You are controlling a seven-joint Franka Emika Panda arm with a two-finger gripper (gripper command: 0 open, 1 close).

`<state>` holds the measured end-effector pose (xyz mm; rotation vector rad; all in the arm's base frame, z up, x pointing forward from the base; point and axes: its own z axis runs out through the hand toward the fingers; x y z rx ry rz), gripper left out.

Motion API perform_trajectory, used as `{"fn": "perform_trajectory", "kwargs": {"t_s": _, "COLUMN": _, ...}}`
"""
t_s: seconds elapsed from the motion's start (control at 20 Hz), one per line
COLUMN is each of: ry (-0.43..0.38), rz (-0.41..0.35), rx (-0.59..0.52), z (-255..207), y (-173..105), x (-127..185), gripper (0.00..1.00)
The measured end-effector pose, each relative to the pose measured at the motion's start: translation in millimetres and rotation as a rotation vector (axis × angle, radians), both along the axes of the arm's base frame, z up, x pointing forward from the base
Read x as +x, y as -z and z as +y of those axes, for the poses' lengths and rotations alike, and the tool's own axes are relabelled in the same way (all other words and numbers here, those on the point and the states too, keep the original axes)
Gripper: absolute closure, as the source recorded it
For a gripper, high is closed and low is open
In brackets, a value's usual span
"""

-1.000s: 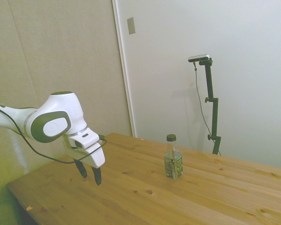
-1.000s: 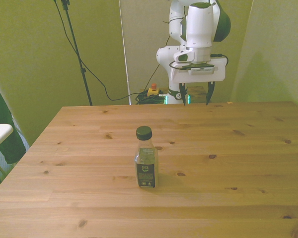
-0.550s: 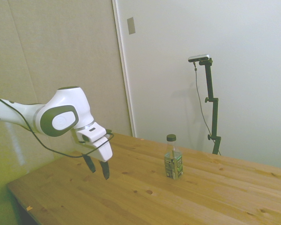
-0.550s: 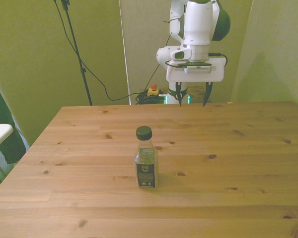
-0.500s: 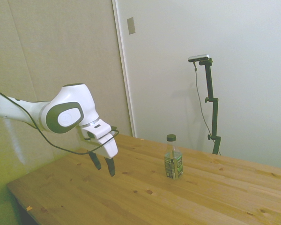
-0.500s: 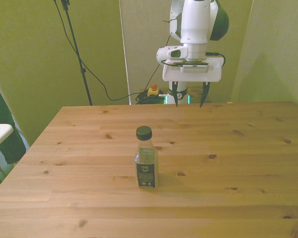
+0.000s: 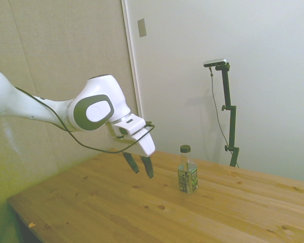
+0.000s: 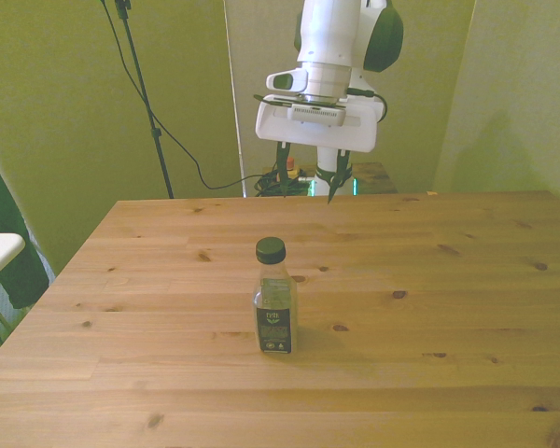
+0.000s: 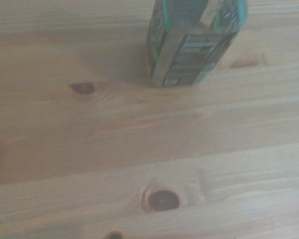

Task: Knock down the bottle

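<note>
A bare wooden table [image 8: 429,280] with dark knots [image 9: 162,199].

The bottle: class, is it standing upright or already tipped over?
Upright. The bottle stands on its base on the table, cap on top, untouched by the end effector.

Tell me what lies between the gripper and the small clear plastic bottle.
Nothing: in the side view only bare wooden table lies between the gripper, its jaws open, and the upright small clear plastic bottle with a dark cap.
</note>
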<state>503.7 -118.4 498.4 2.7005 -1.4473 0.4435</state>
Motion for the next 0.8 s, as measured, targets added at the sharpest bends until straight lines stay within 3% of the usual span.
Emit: {"fn": "perform_trajectory", "kwargs": {"t_s": 0.8, "ry": 0.011, "rz": -0.076, "rx": -0.053, "z": -52.8, "y": -8.8, "x": 103.0, "gripper": 1.00}}
